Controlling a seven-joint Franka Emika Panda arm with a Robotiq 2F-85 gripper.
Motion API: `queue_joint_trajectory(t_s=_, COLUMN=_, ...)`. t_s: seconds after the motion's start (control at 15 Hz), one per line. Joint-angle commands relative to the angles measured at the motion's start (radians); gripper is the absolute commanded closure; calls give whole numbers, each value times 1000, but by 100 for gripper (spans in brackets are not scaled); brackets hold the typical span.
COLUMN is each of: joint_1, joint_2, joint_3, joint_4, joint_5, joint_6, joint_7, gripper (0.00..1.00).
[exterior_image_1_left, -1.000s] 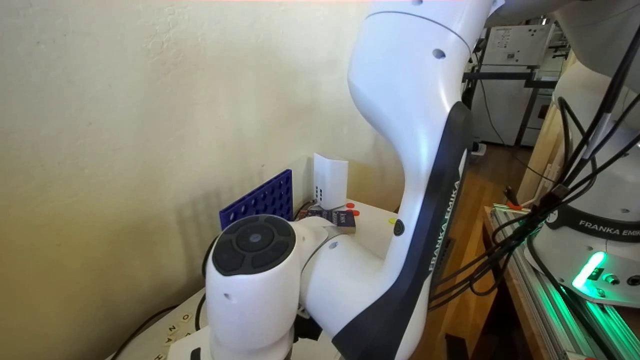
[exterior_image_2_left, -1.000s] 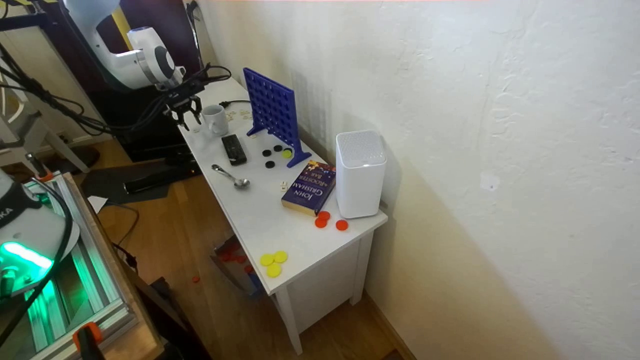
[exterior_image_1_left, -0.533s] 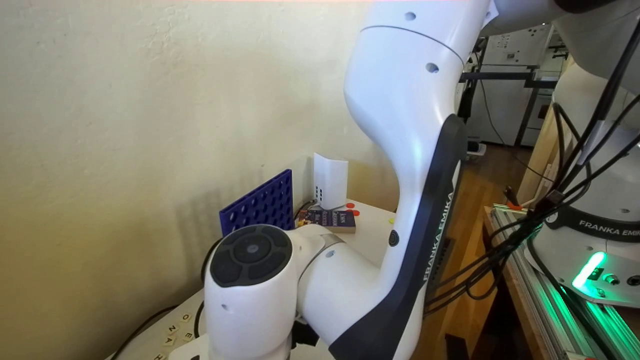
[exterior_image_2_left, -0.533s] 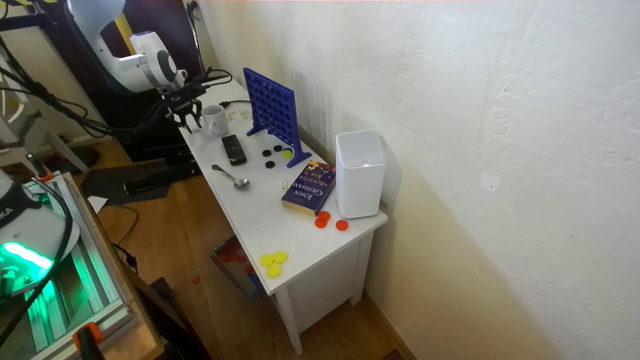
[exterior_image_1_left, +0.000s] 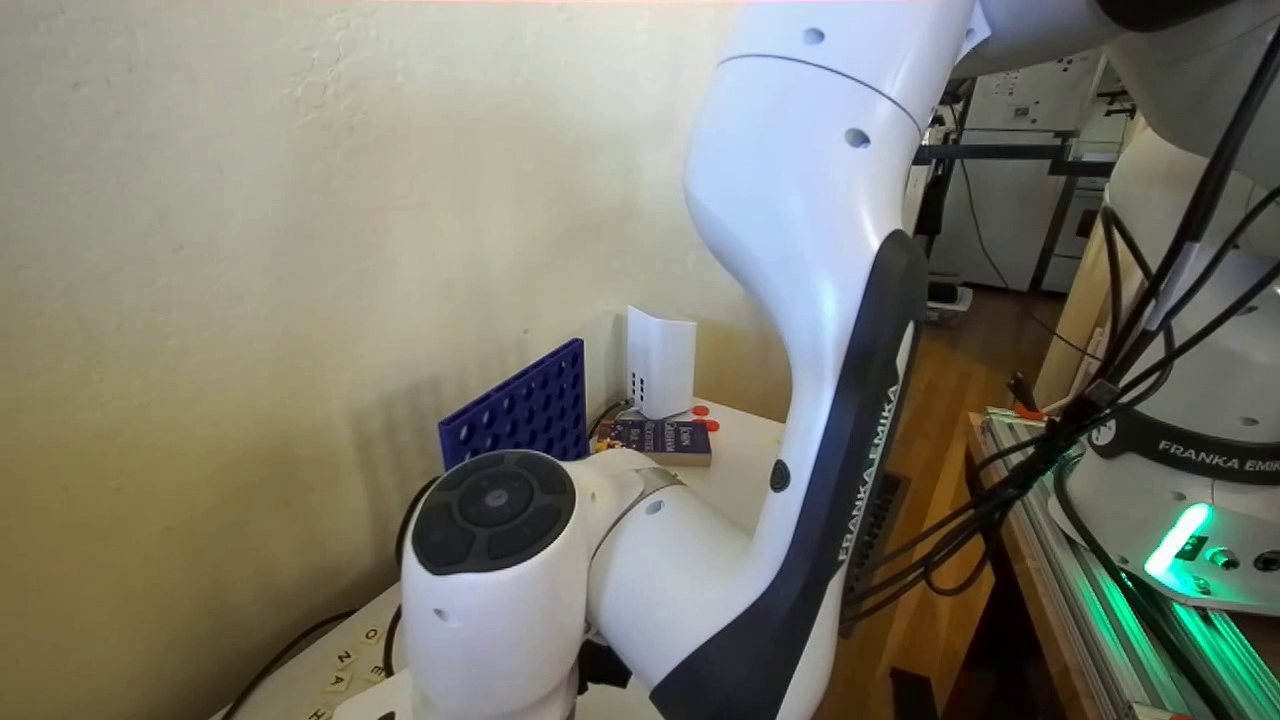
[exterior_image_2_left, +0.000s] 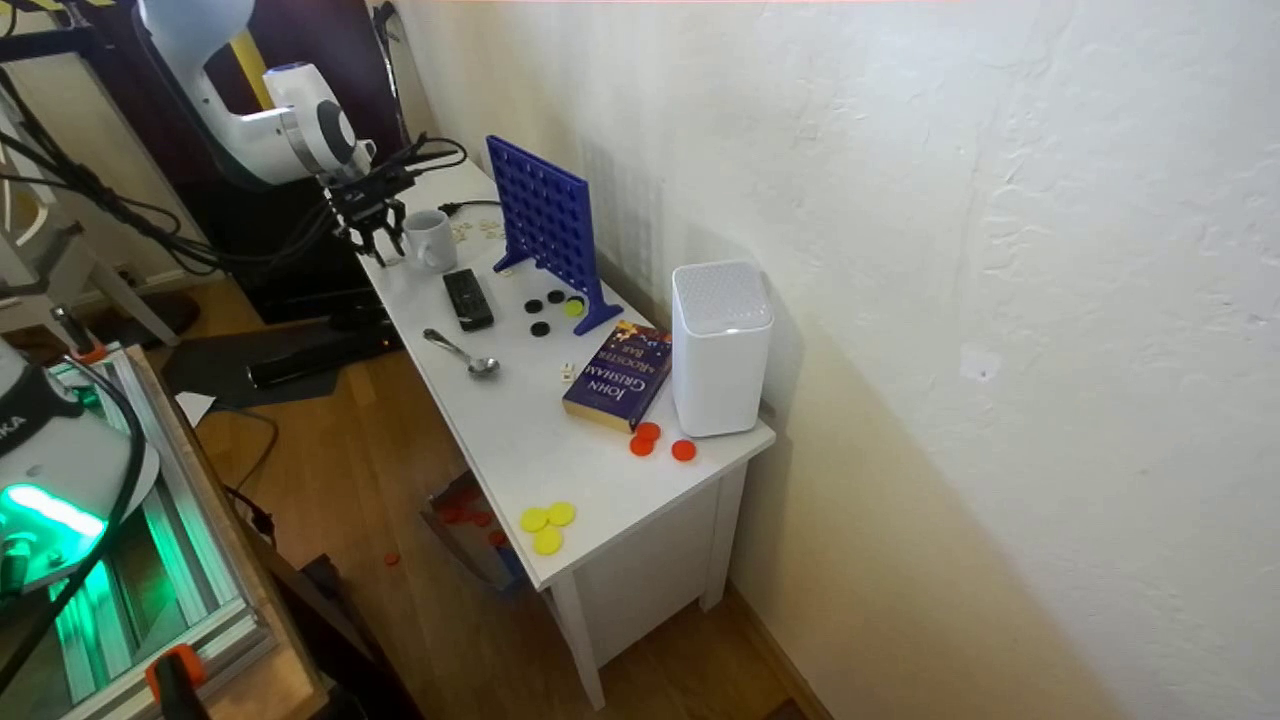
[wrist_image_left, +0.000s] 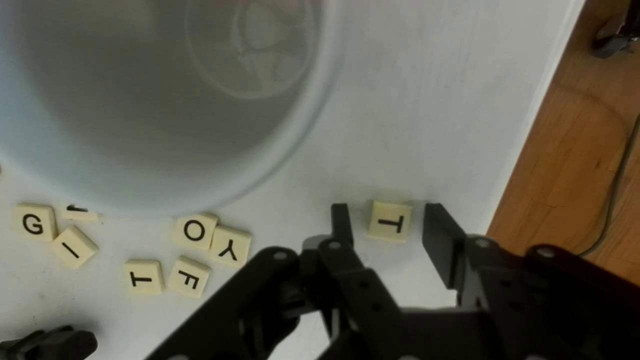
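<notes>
In the wrist view a cream letter tile marked T (wrist_image_left: 380, 234) lies face up on the white table. My gripper (wrist_image_left: 386, 210) stands open over it, one finger on either side, with a visible gap between the tile and both fingers. Right beside the gripper is a pale mug, its rim (wrist_image_left: 305, 127) filling the upper left. The exterior view shows my gripper (exterior_image_2_left: 391, 258) low at the table's edge, close to the mug (exterior_image_2_left: 432, 238). Other tiles, such as the Y (wrist_image_left: 231, 245) and the O (wrist_image_left: 195, 231), lie left of the fingers.
The table edge drops to the wooden floor (wrist_image_left: 575, 200) just right of the gripper. Near the mug are a black remote (exterior_image_2_left: 468, 299), a spoon (exterior_image_2_left: 462, 354) and a blue upright game grid (exterior_image_2_left: 545, 225). Farther along sit a book (exterior_image_2_left: 620, 375) and a white box-shaped device (exterior_image_2_left: 722, 350).
The arm has come down and shifted slightly, bringing the gripper lower by the mug. Its fingers look a little closer together. Objects on the table have not moved.
</notes>
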Motion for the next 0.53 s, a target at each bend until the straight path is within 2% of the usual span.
queue_joint_trajectory(t_s=0.0, joint_1=-39, joint_2=18, joint_3=38, joint_4=24, joint_5=-20, joint_6=-26, joint_7=-31, gripper=64)
queue_joint_trajectory(t_s=0.27, joint_1=-60, joint_2=25, joint_3=57, joint_4=29, joint_5=-19, joint_6=-26, joint_7=-50, gripper=59)
queue_joint_trajectory(t_s=0.47, joint_1=-73, joint_2=32, joint_3=70, joint_4=31, joint_5=-16, joint_6=-29, joint_7=-62, gripper=60)
